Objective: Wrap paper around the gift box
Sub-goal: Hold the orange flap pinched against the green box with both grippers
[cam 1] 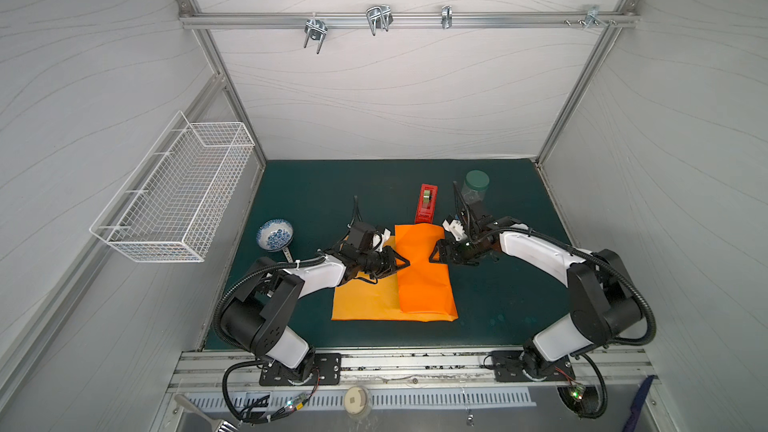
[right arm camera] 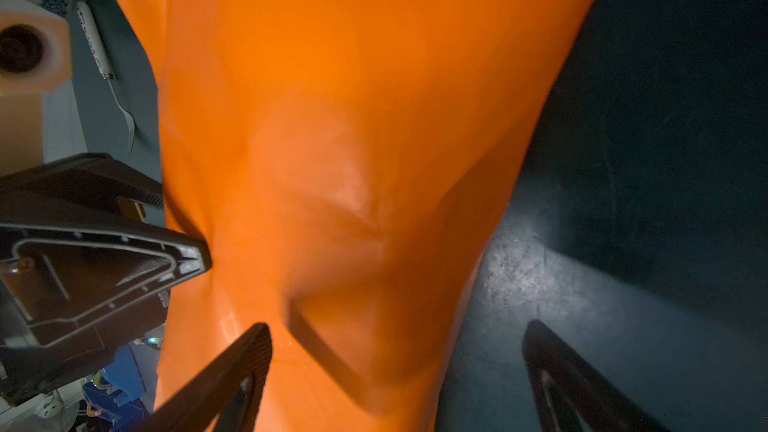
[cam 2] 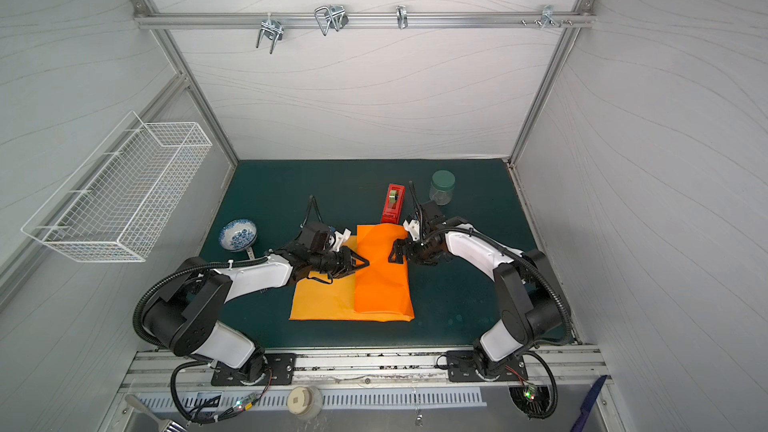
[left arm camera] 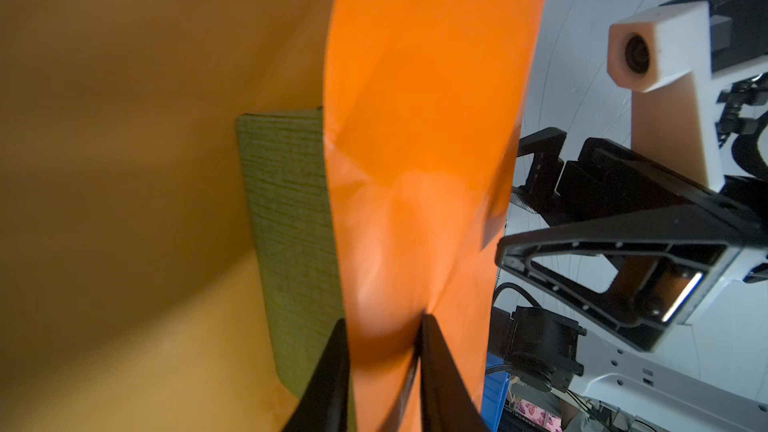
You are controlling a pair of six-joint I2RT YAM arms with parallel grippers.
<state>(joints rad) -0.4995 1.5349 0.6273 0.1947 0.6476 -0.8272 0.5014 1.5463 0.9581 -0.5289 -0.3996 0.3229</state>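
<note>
One paper (cam 1: 424, 284), one gift box (left arm camera: 291, 222) — one bowl (cam 1: 275, 234), one jar (cam 1: 476, 187).

Left pincer (cam 1: 406, 262) looks pinched nearly closed, while right pincer (cam 1: 434, 252) gapes wide, facing it closely.

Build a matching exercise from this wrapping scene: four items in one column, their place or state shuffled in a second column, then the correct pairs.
Column one
1. gift box
2. tape dispenser
3. left gripper
4. right gripper

Column two
A. jaws wide open, holding nothing
B. olive, partly covered by the folded flap of the paper
C. red, at the paper's far edge
D. pinching the paper's flap

Pairs: 1-B, 2-C, 3-D, 4-A
</note>
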